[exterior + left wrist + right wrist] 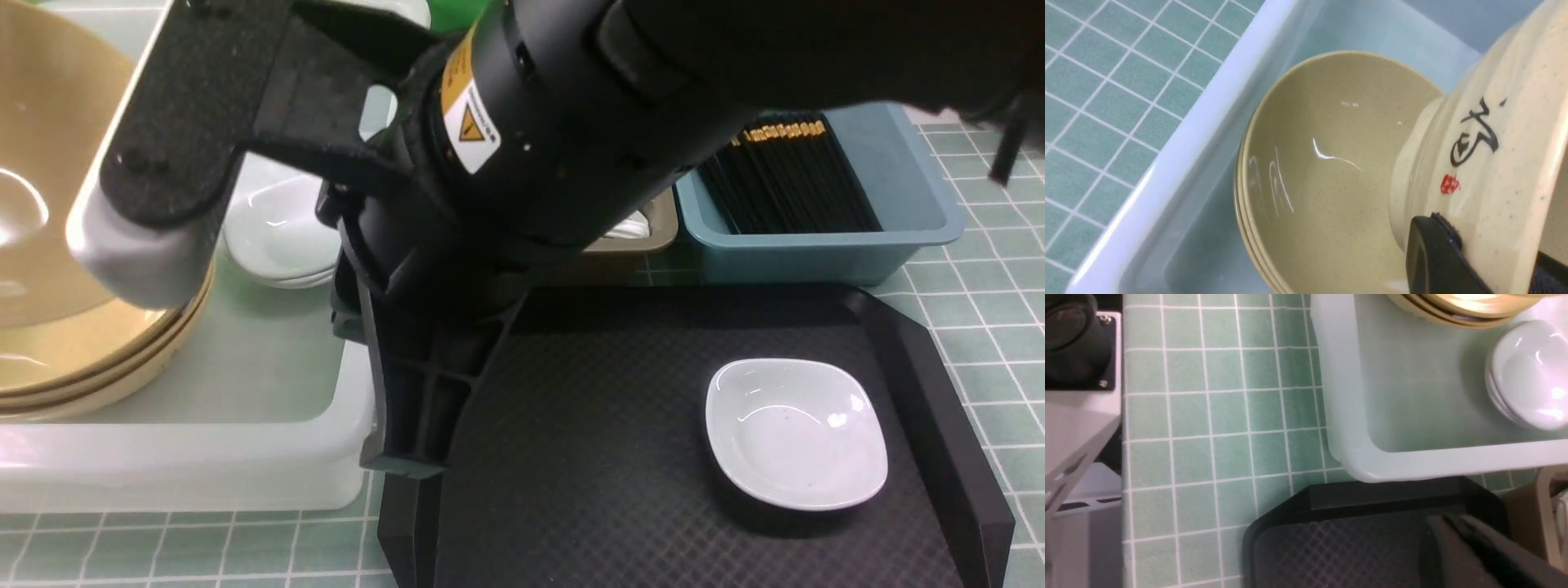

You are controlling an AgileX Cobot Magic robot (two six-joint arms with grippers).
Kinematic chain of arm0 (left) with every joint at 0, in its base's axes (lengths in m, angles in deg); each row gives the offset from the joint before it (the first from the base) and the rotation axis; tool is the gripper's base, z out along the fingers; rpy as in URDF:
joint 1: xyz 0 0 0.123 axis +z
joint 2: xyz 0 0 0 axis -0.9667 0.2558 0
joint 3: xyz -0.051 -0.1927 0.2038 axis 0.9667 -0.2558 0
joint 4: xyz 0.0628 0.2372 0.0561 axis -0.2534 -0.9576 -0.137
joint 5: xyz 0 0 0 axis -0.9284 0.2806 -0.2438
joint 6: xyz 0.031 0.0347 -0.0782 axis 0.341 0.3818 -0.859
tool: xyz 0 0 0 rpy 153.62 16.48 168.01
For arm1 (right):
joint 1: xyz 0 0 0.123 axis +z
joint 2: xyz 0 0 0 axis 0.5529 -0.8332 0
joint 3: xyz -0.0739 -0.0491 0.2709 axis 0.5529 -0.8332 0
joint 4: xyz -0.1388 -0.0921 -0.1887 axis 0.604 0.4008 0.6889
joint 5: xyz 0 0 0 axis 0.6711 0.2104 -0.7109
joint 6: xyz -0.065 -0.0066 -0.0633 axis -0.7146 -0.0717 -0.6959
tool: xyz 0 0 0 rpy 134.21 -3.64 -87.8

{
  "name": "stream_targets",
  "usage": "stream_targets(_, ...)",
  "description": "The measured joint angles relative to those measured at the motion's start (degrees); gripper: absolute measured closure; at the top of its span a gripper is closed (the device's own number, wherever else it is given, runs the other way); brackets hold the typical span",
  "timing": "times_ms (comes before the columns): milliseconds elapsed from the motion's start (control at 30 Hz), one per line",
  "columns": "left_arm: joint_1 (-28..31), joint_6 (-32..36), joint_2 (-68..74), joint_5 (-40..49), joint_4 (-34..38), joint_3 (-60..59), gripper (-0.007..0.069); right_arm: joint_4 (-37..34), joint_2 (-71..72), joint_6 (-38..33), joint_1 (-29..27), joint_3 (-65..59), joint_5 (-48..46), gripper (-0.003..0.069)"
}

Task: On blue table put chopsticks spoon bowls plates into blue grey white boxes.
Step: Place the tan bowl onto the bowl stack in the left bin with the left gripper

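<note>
My left hand (1490,261) is clamped on the rim of a tan bowl (1486,134). One black pad (1433,253) presses its outer wall just beside the painted characters. The bowl hangs tilted, with its foot turned toward the wrist camera.

Under the hand, and a little toward the tub wall, lies the stack of bowls (1323,163), nested mouth up inside the white tub (1180,134). That is the relation the next move turns on. The held bowl looks to be above the stack and not level with it, though I cannot tell whether they touch. I judge the move to be tipping it flat and lowering it straight down before letting go.

Room is fair: tub floor shows between the stack and the wall, and beyond that wall is tabletop (1106,81). On the hand's other side the stacked plates (277,220) sit close to the bowls, so drifting that way risks a knock.

My right hand (1474,547) is nearly shut and hovers over a corner of the black tray (1355,547). One plate (796,433) lies on that tray, well apart from the left hand and nearer the right arm, with open tray around it. Past it, the blue box (816,245) already holds the chopsticks (788,180), their long axis running away from me.
</note>
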Motion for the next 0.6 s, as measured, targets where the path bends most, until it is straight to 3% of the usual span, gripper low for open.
stream_targets(467, 0.00, -0.79, 15.44, -3.01, 2.84, -0.23, 0.0612, 0.41, 0.00, -1.31, -0.06, 0.00, 0.00, 0.0622)
stream_targets(600, 0.00, -0.61, 17.96, -3.57, 3.45, -0.23, 0.0577, 0.48, 0.00, -1.44, -0.06, 0.00, 0.00, 0.0622)
